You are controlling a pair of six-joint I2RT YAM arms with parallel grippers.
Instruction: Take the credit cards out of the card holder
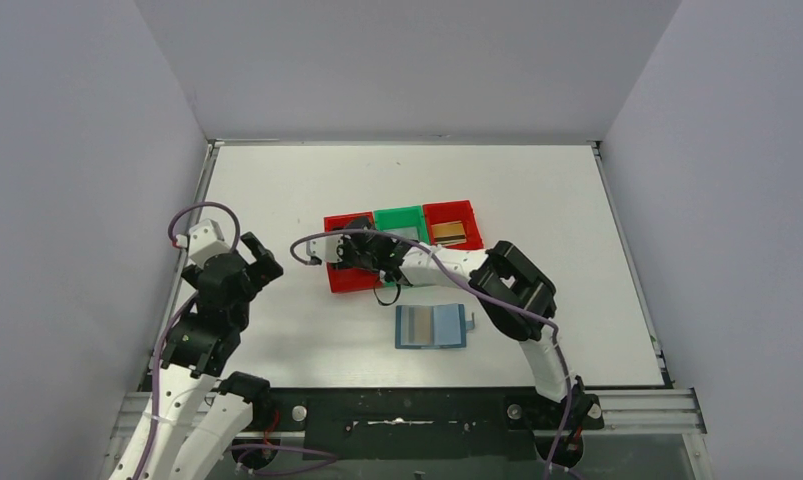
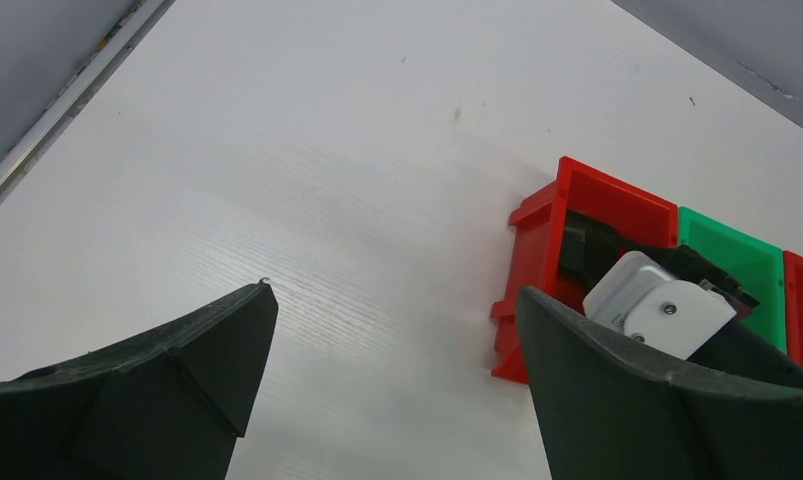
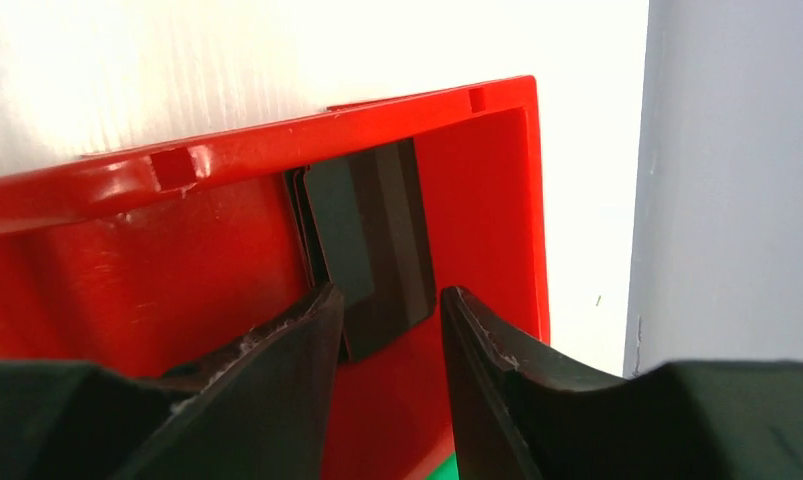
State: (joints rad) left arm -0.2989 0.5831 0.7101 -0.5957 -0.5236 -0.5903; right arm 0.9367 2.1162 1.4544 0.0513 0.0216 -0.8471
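Right wrist view. The right gripper (image 3: 389, 300) points into a red bin (image 3: 227, 160), its two dark fingers (image 3: 277, 350) parted with a clear gap between them. A black credit card (image 3: 372, 230) stands tilted against the bin's far wall, its lower edge between the fingertips. Another dark edge shows behind the card's left side. White table (image 3: 277, 60) lies beyond the rim.

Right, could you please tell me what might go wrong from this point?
1. The black credit card leans against the wall of the left red bin, between the fingers of the right end effector; pulling out could catch it and flip it out.
2. That end effector is inside the bin, so a sideways exit might shove it.
3. The card holder lies open and unheld beside the right arm; a low sweep could knock it.
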